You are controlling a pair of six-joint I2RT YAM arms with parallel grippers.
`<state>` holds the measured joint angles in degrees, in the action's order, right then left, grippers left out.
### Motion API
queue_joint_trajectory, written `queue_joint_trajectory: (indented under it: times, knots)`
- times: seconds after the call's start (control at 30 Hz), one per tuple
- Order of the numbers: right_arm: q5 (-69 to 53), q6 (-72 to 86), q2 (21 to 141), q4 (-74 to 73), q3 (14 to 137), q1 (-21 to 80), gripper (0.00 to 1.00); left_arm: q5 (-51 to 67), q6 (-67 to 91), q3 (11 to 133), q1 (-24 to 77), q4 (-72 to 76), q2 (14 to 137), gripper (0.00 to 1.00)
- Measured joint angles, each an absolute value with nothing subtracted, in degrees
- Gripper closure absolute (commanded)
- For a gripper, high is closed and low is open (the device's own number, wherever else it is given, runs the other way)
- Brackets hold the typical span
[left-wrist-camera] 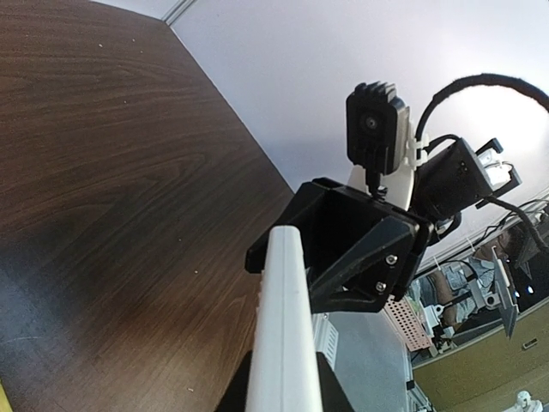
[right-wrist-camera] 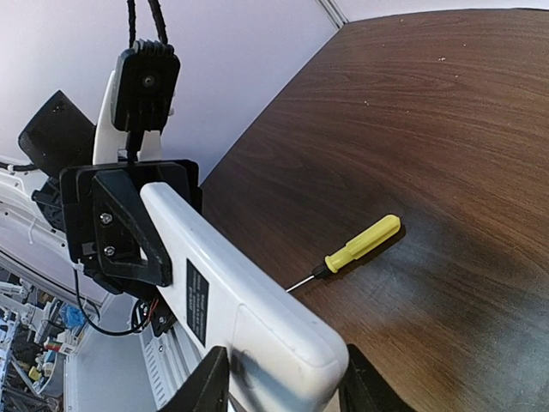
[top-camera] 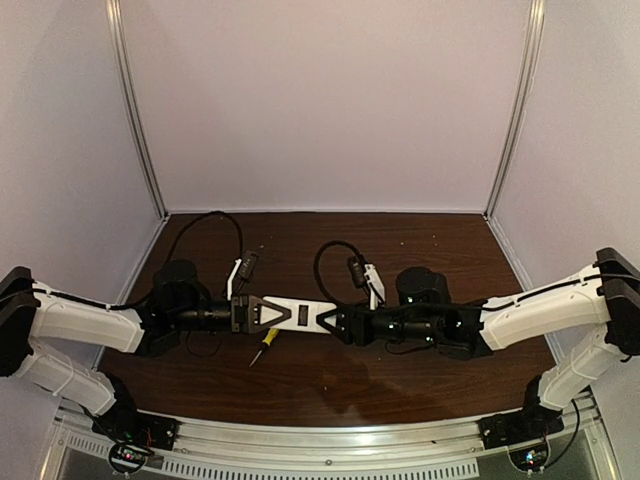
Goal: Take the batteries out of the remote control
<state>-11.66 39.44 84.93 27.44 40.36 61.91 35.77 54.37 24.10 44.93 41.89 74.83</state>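
The remote control point(top-camera: 295, 315) is a white bar held level above the table between both grippers. My left gripper point(top-camera: 262, 313) is shut on its left end, pinching the broad faces point(left-wrist-camera: 283, 326). At the other end, my right gripper point(top-camera: 335, 320) has its fingers against both broad faces point(right-wrist-camera: 279, 378) and is shut on it. In the right wrist view the remote's plain white back point(right-wrist-camera: 232, 292) faces the camera, with a black label and a closed cover panel near my fingers. The batteries are hidden.
A yellow-handled screwdriver point(top-camera: 265, 342) lies on the dark wooden table point(top-camera: 400, 370) just below the remote, its tip toward the left arm point(right-wrist-camera: 356, 249). White walls enclose the table on three sides. Cables loop behind both wrists.
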Motion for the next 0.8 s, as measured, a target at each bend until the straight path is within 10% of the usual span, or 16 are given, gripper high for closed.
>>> queue_joint_trajectory:
  times: [0.8]
  knots:
    - [-11.44,40.88,85.52,27.22,40.80,61.91,0.72,35.38,51.94,24.10,44.58,40.47,74.11,1.00]
